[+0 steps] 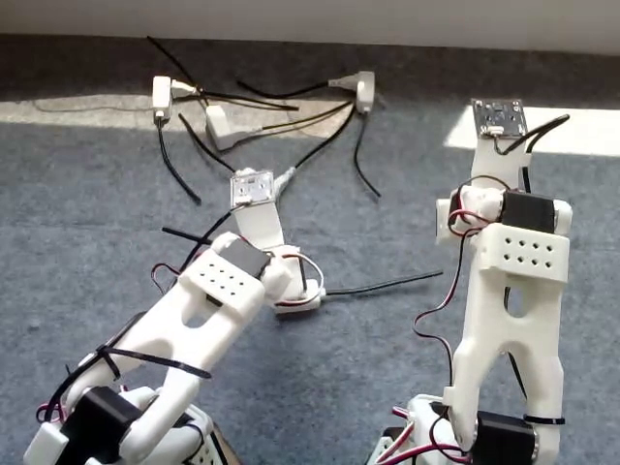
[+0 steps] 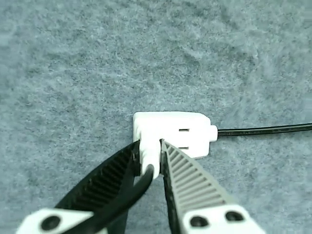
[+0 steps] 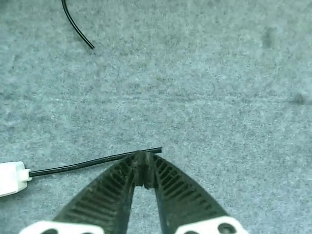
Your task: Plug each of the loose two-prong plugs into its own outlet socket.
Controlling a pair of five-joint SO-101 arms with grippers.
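Left gripper (image 2: pixel 151 163) narrow, clamped on white plug (image 2: pixel 150 153) at the outlet socket (image 2: pixel 170 129). Right gripper (image 3: pixel 143 170) closed, tips in the air, 3 o'clock of outlet socket.

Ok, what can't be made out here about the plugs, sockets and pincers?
- Left wrist view: the white plug's prongs, hidden between the left pincer's fingers and the socket block.
- Right wrist view: a white block cut off by the edge.
- High view: the far white pieces, too small to tell plug from socket.
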